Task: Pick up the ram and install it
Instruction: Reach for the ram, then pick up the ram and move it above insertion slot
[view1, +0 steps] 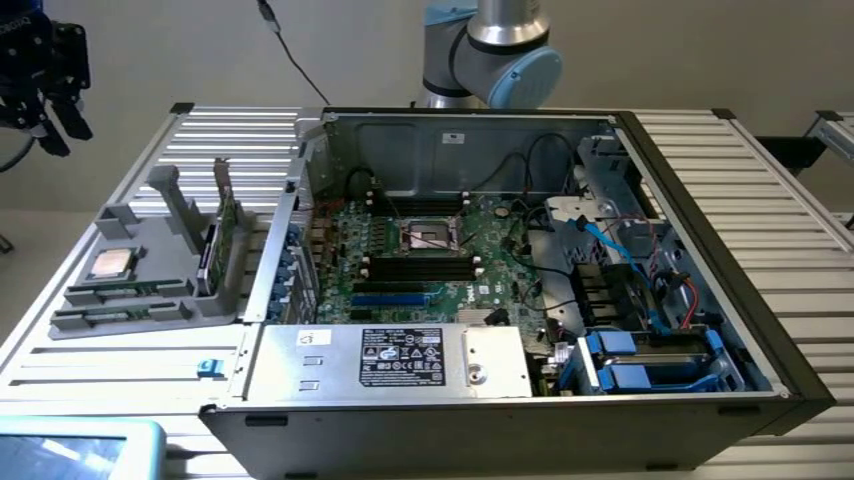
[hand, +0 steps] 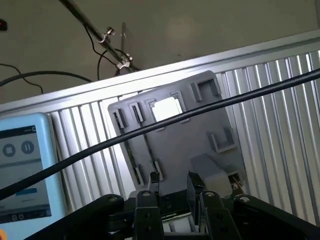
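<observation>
Ram (view1: 127, 293): a green stick seated lengthwise in a slot at the near edge of the grey tray (view1: 160, 225). A second ram stick (view1: 114, 318) sits in the next slot, closer to the tray's front. Neither is touched by anything.
Tray: rests on the slatted aluminium table (view1: 747, 200), just beside the open computer case (view1: 787, 385), on the exterior view's left.
Tray neighbours: a square silver processor (view1: 111, 265) lies flat just behind the ram. A taller green expansion card (view1: 220, 235) stands upright at the case-side end of the tray.
Gripper (view1: 54, 120): black, held high at the exterior view's far left, well apart from the tray and the ram.
Fingers (hand: 154, 180): apart, with an open gap and nothing gripped. From the wrist, the tray (hand: 200, 145) and its bright processor (hand: 167, 107) show beyond the tips of the gripper (hand: 172, 187).
Cable (hand: 225, 102): a black line crossing in front of the tray in the wrist view.
Case interior: green motherboard (view1: 494, 270) with an open square socket (view1: 434, 237). Black memory slots (view1: 420, 267) with white latches lie just in front of it.
Power supply (view1: 387, 360): a silver box along the case's near wall.
Drive bays (view1: 627, 362): blue, at the near corner on the exterior view's right.
Arm base (view1: 487, 50): grey and pale blue, behind the case.
Pendant screen (view1: 74, 450): pale blue, at the table's near corner.
</observation>
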